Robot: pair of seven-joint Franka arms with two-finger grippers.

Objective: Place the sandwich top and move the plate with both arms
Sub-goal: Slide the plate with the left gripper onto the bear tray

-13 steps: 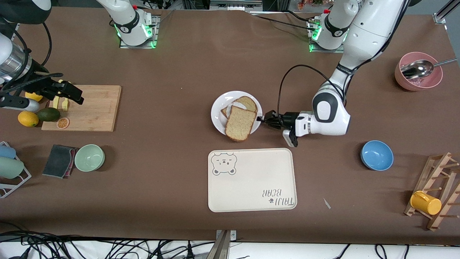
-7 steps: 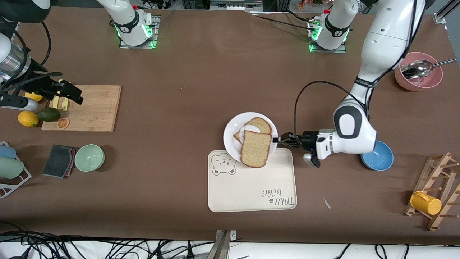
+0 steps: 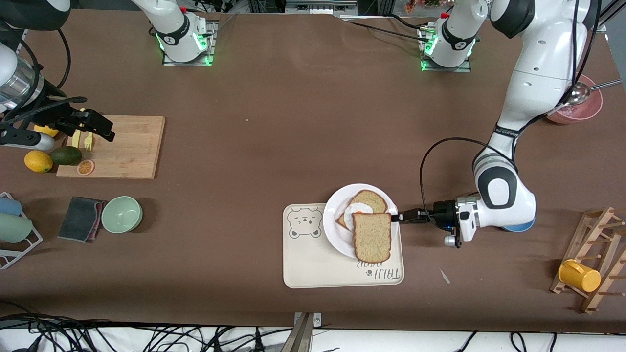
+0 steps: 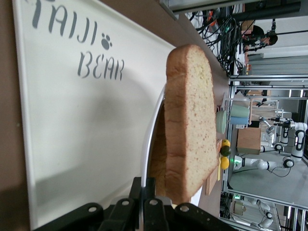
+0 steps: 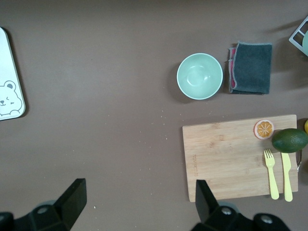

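We've got the sandwich top (image 3: pixel 372 236) on the plate (image 3: pixel 335 237), over the bear tray (image 3: pixel 313 266), left gripper (image 3: pixel 397 217) clamped on the plate's rim, and our right gripper (image 3: pixel 100 128) idling wide open above the cutting board (image 3: pixel 127 146)

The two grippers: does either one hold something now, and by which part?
The left gripper grips the white plate by its rim, at the left arm's end, over the bear tray. The right gripper is open, holding nothing.

The front camera looked down from high, facing both bases. The left wrist camera sat close along the bear-printed tray (image 4: pixel 86 130). The right wrist camera looked straight down on the worktop (image 5: pixel 120 96), sharing that tray's corner.
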